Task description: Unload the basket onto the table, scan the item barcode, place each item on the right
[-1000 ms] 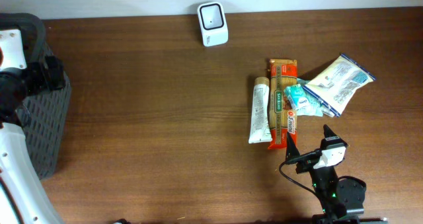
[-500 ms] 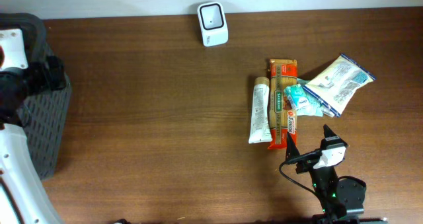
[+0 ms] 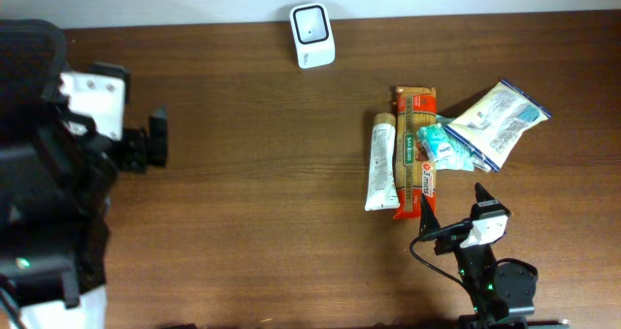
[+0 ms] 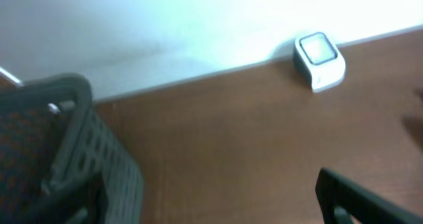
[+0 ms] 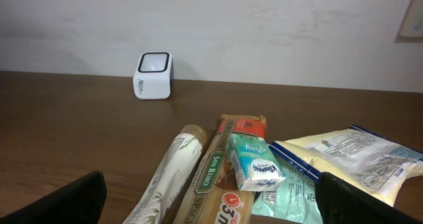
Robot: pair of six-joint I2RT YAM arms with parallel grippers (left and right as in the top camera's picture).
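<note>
The white barcode scanner (image 3: 311, 35) stands at the table's far edge, also in the left wrist view (image 4: 319, 61) and the right wrist view (image 5: 153, 74). The items lie in a pile at right: a white tube (image 3: 381, 161), a spaghetti pack (image 3: 415, 149), a teal tissue pack (image 3: 446, 147) and a white-and-blue bag (image 3: 500, 120). My right gripper (image 3: 454, 203) hovers just in front of the pile, open and empty (image 5: 211, 181). My left gripper (image 3: 155, 140) is far left, open, with bare wood between its fingers (image 4: 211, 204).
A grey mesh basket (image 4: 86, 151) stands at the table's left end, mostly under my left arm in the overhead view. A pale green pack (image 5: 291, 197) lies beneath the tissue pack. A white wall runs behind the table.
My left arm has swung in from the left edge over the basket, and its gripper now points towards the table's far edge. The right arm and the items have not moved.
</note>
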